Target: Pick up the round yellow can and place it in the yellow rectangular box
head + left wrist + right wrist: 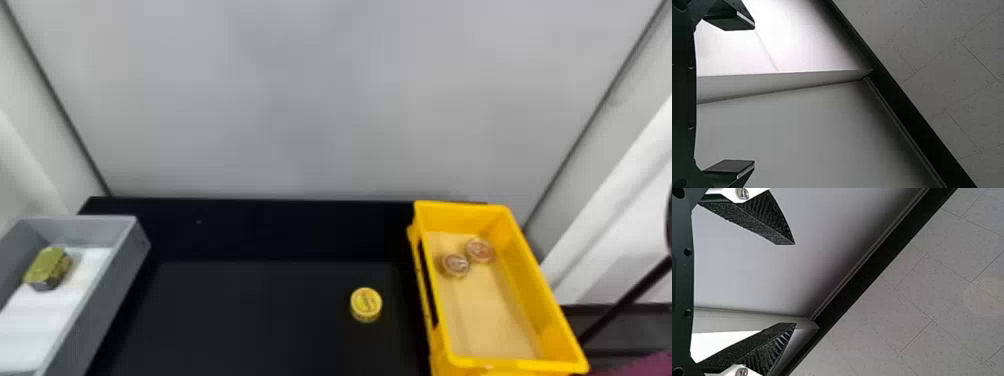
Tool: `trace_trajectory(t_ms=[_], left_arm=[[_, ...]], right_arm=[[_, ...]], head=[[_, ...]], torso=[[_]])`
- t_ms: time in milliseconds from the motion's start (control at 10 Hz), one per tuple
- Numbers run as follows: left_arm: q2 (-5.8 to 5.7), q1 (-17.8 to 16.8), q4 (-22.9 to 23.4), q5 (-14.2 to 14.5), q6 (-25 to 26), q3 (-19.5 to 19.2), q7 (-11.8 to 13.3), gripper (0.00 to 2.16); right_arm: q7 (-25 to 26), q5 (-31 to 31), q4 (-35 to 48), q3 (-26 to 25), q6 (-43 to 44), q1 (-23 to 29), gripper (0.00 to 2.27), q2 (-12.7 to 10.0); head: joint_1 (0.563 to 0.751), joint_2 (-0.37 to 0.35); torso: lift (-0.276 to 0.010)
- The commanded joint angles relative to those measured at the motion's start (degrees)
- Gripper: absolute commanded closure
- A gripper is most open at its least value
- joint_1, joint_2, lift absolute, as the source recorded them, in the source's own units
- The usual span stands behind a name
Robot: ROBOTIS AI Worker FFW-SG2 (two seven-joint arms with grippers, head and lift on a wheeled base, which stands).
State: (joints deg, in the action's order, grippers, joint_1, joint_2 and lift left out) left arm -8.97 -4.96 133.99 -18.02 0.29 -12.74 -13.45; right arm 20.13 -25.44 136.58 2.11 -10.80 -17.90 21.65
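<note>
Round yellow can (366,304) on dark surface (250,320). From can: yellow rectangular box (532,290) at 3 o'clock, near; two round tins (455,265) inside it, toward 2 o'clock. Gray box (104,302) at 9 o'clock, well apart, green-topped can (47,266) inside. Left gripper (754,95) wide; right gripper (795,284) wide.

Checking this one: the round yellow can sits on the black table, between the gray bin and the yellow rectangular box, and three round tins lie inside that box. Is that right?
Not quite: the head view shows two round tins inside the yellow rectangular box, not three. The rest holds.
</note>
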Motion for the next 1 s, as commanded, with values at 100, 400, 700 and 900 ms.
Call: trace_trajectory(t_ms=[100,400,700,900], left_arm=[[0.09,-0.05,0.04,0.0,-0.11,-0.1,0.0,0.05],[0.09,-0.05,0.13,0.0,-0.11,-0.1,0.09,0.05],[0.09,-0.05,0.21,0.09,-0.11,-0.1,0.18,0.05],[0.09,0.92,0.92,0.09,0.06,-1.68,0.53,0.05]], right_arm=[[0.0,0.03,0.0,0.0,-0.02,-0.03,0.02,-0.03],[0.0,-0.06,0.09,0.0,-0.02,-0.03,0.02,-0.03],[0.0,3.37,0.09,0.0,-2.31,-0.2,0.04,-0.21],[-1.49,16.91,0.18,-0.18,-21.21,-4.69,0.07,-2.84]], head=[[0.694,-0.056],[0.694,-0.056],[0.694,-0.056],[0.694,-0.056]], torso=[[0.0],[0.0],[0.0],[0.0]])
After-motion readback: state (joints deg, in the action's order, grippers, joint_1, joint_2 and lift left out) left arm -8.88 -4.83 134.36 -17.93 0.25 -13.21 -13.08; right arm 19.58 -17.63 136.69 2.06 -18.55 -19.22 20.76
